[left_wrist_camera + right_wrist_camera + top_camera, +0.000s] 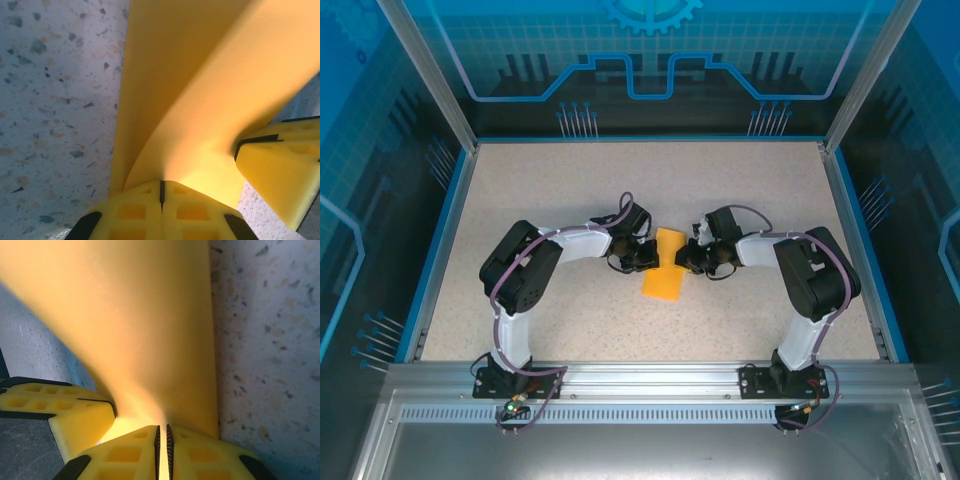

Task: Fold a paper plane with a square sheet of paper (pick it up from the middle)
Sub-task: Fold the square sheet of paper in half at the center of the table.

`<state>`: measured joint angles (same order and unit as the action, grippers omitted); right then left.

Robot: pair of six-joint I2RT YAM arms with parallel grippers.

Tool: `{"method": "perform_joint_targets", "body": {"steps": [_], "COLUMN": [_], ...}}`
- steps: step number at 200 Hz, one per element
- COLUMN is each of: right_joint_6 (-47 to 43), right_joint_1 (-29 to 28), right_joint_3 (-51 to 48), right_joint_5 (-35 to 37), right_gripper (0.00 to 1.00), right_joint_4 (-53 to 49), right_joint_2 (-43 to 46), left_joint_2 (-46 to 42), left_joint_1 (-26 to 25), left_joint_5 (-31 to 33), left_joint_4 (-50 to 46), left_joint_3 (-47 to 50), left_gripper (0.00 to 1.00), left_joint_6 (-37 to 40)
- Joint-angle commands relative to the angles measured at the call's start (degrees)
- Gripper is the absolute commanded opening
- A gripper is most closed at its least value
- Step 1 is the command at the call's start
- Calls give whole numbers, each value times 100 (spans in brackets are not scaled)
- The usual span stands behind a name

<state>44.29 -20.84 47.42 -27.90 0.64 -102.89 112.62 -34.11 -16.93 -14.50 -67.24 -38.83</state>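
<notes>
L gripper (161, 187), R gripper (162, 434) on sheet (662, 282)

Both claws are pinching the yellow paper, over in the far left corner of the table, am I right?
Not the corner: the top view shows the yellow paper near the middle of the table. Only the left gripper pinches it.
</notes>
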Motion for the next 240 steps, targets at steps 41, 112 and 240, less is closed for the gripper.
{"method": "perform_joint_targets", "body": {"steps": [41,112,240], "right_joint_6": [-157,-211,-401], "right_joint_1": [236,238,537], "right_joint_3": [535,577,1084], "right_joint_5": [-231,-18,-377], "right_gripper": [15,15,16], "right_joint_4": [-159,-246,-463], "right_joint_2": [-34,-542,-909], "left_joint_2": [120,120,102], "left_joint_1": [-70,-67,-63], "left_joint_5": [330,327,340], "left_joint_4": [-694,-695,-717], "left_joint_3": [159,168,198], "left_gripper": [0,0,0], "left_joint_6": [138,122,147]}}
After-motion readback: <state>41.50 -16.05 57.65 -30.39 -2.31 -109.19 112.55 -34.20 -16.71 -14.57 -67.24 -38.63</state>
